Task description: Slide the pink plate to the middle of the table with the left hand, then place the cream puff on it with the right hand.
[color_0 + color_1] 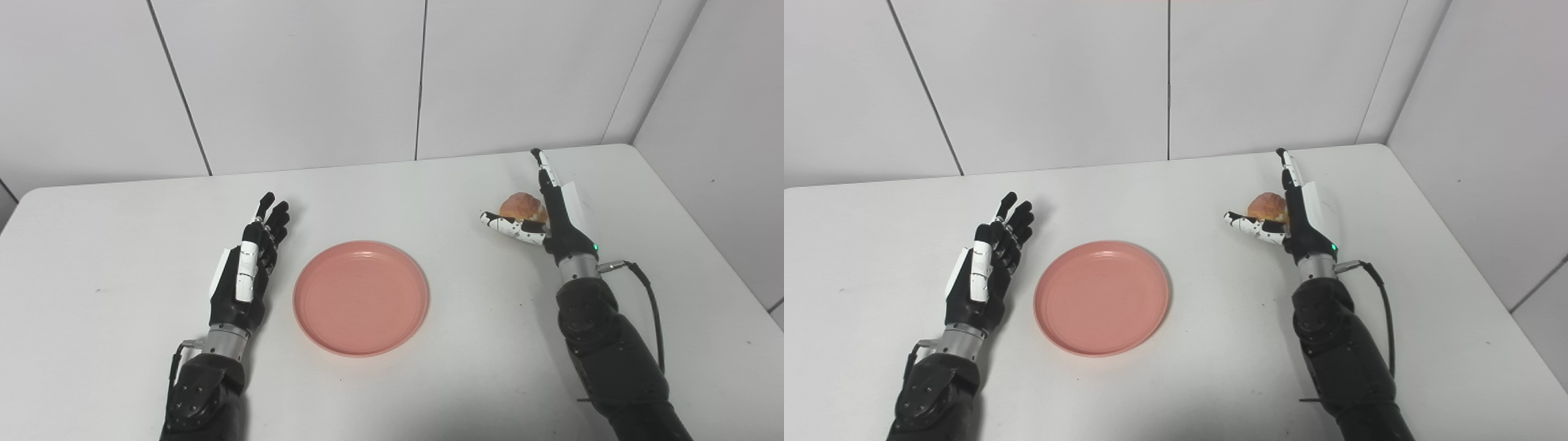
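A round pink plate [361,297] lies near the middle of the white table [429,380], with nothing on it. My left hand [251,263] rests just left of the plate, fingers stretched out and apart, a small gap between it and the rim. A golden-brown cream puff [522,206] sits on the table at the right. My right hand [548,211] stands on edge beside it, fingers pointing away, thumb [511,226] reaching across in front of the puff. The hand is open and partly hides the puff's right side.
White panelled walls stand behind the table and along its right side. A black cable [649,306] loops off my right wrist. The table's right edge [723,257] runs well clear of my right arm.
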